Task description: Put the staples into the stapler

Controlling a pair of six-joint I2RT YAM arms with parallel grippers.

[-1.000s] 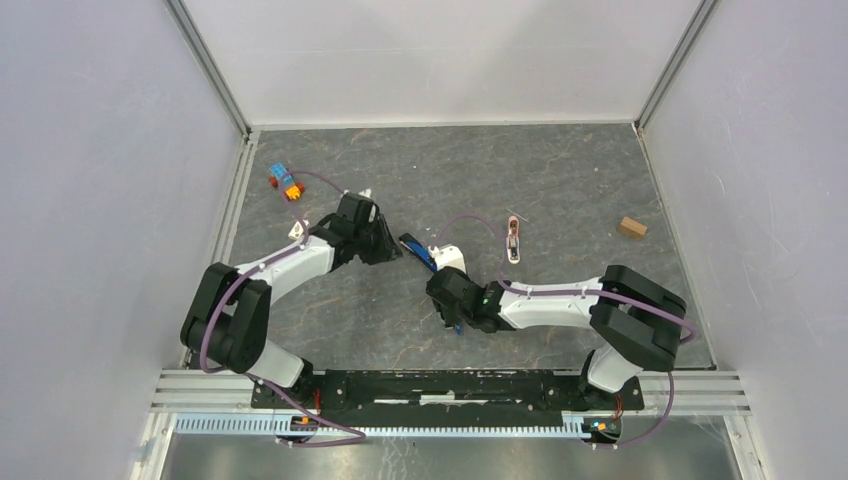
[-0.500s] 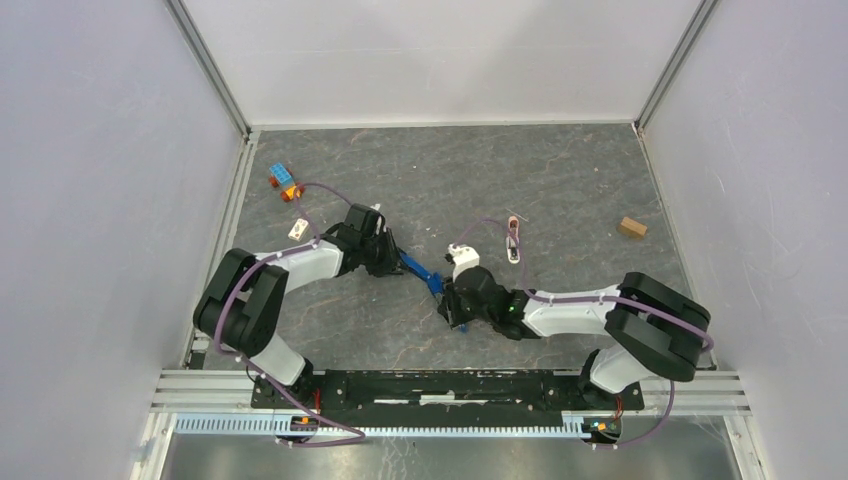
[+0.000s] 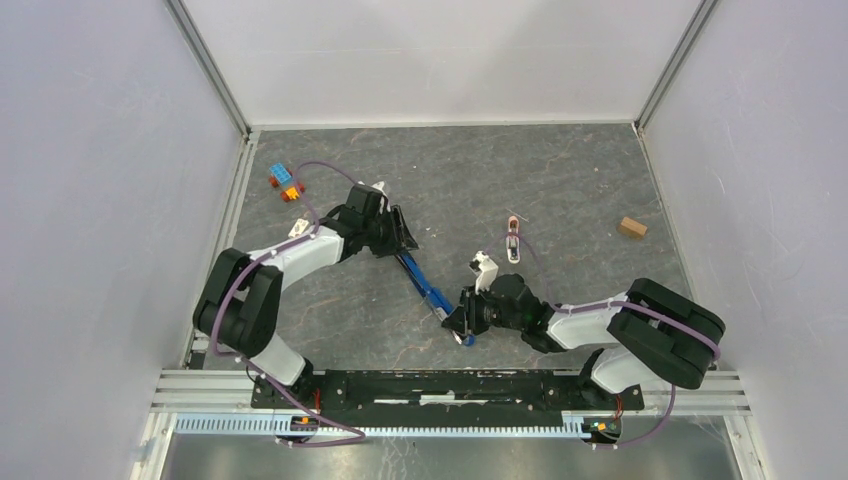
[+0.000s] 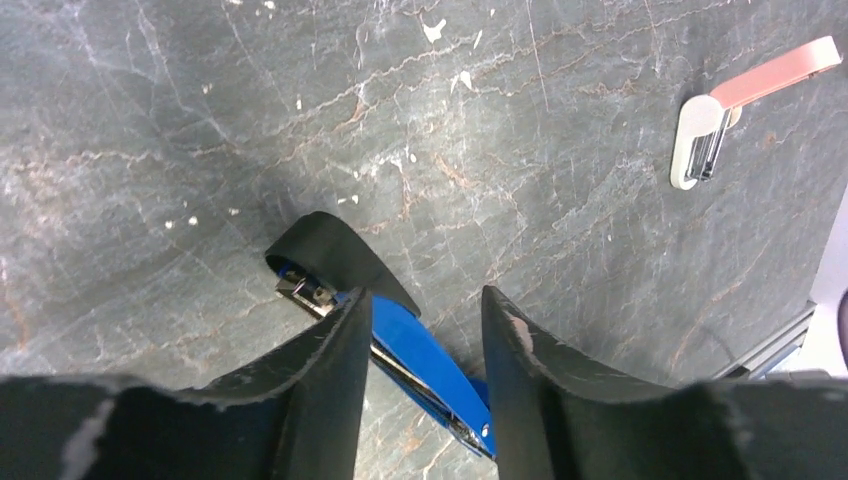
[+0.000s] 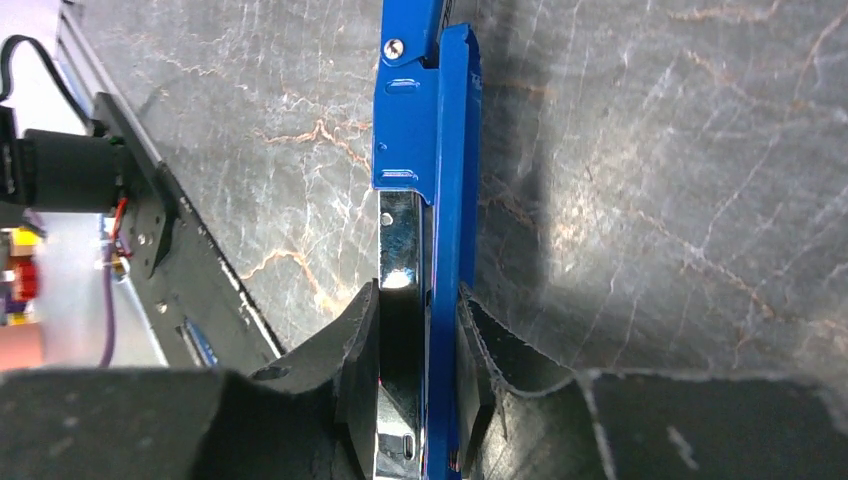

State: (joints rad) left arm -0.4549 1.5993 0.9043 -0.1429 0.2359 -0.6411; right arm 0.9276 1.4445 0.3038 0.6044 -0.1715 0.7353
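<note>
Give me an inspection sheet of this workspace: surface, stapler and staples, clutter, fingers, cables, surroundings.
Surface: dark grey veined table with pale specks.
Job's things: the blue stapler stretches between the two arms and appears opened out; the staples cannot be made out in any view.
Clutter: toy bricks far left; pink-and-white piece mid-table; brown block far right.
Grippers: left gripper has its fingers apart, straddling the stapler's blue body near the black end; right gripper has its fingers clamped on the chrome part.
Cables: a purple cable loops off the left arm; another runs along the right arm.
Surroundings: pale walls and a metal rail at the near edge.
</note>
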